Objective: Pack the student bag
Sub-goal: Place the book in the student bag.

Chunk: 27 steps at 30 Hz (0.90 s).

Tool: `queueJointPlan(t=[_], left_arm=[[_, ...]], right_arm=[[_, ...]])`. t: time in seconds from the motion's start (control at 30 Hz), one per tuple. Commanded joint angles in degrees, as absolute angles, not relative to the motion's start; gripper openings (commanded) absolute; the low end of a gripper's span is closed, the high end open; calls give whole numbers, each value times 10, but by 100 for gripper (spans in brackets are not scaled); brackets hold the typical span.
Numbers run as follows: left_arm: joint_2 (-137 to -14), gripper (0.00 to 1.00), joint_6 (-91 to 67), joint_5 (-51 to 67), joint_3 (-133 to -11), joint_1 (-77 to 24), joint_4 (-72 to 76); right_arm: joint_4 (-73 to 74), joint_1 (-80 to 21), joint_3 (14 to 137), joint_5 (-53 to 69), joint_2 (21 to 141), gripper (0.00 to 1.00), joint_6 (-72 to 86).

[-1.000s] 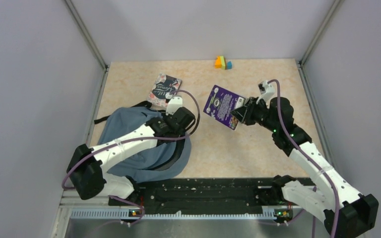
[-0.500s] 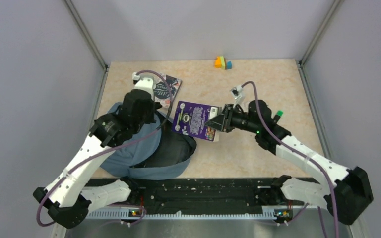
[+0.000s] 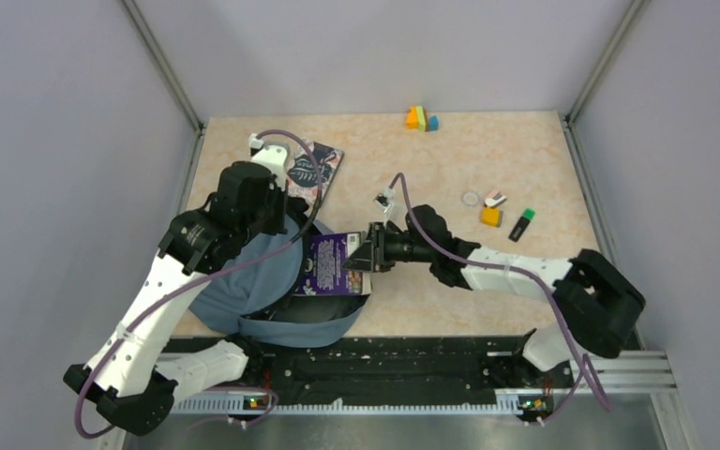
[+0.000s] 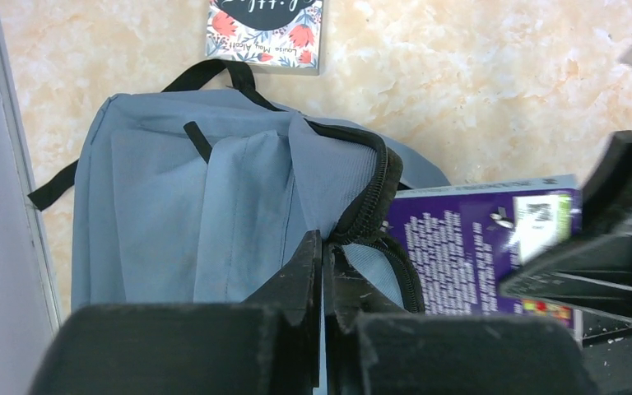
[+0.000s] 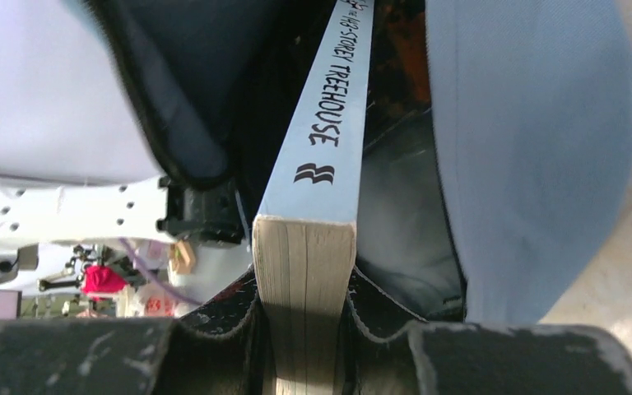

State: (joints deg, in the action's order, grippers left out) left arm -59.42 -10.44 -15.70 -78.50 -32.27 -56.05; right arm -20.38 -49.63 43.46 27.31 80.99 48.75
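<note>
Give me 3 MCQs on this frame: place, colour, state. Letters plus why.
1. Where does the floral-cover paperback book lie?
A. on the beige tabletop, at the dusty-blue fabric backpack's far side
B. inside the backpack
C. in the right jaws

2. Cover colour of the held paperback book?
A. red
B. purple
C. green

3. How do the left jaws stand?
A. wide open
B. shut on the backpack's dark zipper rim
C. shut on the floral book

1 A: it lies flat past the straps.
2 B: the purple cover shows at the bag's mouth.
3 B: the left wrist view shows them pinched on the rim.
</note>
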Motion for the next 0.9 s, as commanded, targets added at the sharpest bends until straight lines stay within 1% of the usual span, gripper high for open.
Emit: queueJointPlan(t=[0.0,0.07,0.13,0.27,0.43,0.53,0.6,0.73,0.77,0.8,0.87], left_arm=[[-585,0,-93,-131,-811,-315,-500],[-585,0,-91,-121,-812,-311,-498],[-586,0,-92,-116,-812,-307,-497],[-582,0,-93,-110,-810,-297,-496],[-579,0,-96,-96,-793,-284,-490],[-581,0,-96,-80,-781,-275,-481],[-583,0,-95,-69,-771,-268,-473],[-587,0,-100,-57,-752,-257,-455],[-587,0,-102,-54,-749,-254,-451],[-586,0,-103,-52,-747,-252,-448],[-585,0,-104,-49,-743,-249,-444]], right_arm=[[-351,-520,497,217,880,0,514],[-374,-533,529,183,936,0,510],[-406,-538,569,178,1001,0,534],[-380,-559,650,102,1110,0,549],[-355,-586,699,50,1189,0,576],[-350,-592,705,51,1211,0,583],[-339,-595,701,43,1208,9,570],[-327,-598,673,14,1177,43,536],[-329,-598,663,4,1166,49,531],[-336,-598,649,-5,1155,55,523],[-367,-598,622,-15,1133,64,505]])
